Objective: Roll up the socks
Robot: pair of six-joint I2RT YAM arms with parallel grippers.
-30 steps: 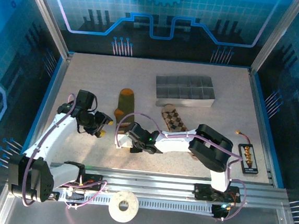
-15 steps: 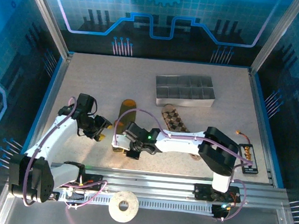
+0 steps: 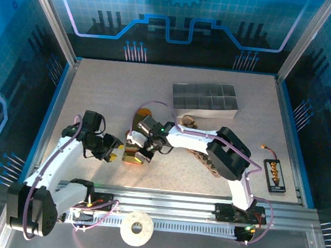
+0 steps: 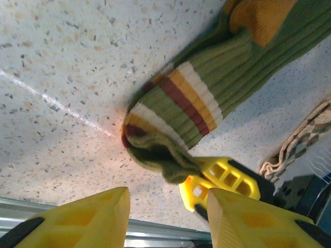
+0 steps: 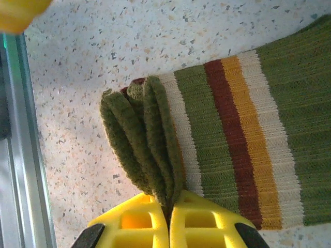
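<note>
- The olive-green sock [image 3: 138, 120] lies near the middle of the table [image 3: 99, 89], at about 8 o'clock from the grey tray [image 3: 205, 99]. Its orange toe points to 12 o'clock and its striped end to 6 o'clock in the top view.
- My right gripper [image 5: 169, 219] has its fingers pressed together, clamped on the cuff [image 5: 142, 137]. The cuff is bunched there into several upright folds.
- My left gripper [image 4: 168, 217] has its fingers apart with nothing between them. It sits just beside the cuff, at about 9 o'clock from it in the top view.
- The brown check sock [image 4: 302, 132] lies at about 3 o'clock from the olive one, and much of it is under my right arm.
- I judge the ribbed knit to be light, soft and limp. It squashes under the fingers, so I do not expect it to keep a fold once released.
- The ribs should give plenty of friction, so slipping worries me little. I doubt a firm pinch will harm it.
- The likelier trouble is that the layers spring open, or that the whole sock drags across the table instead of turning over.
- I would take hold across the full thickness of the bunched cuff, not of one layer only.
- The free left fingers could press the leg just past the stripes, toward 12 o'clock, so the roll has something to wind against.
</note>
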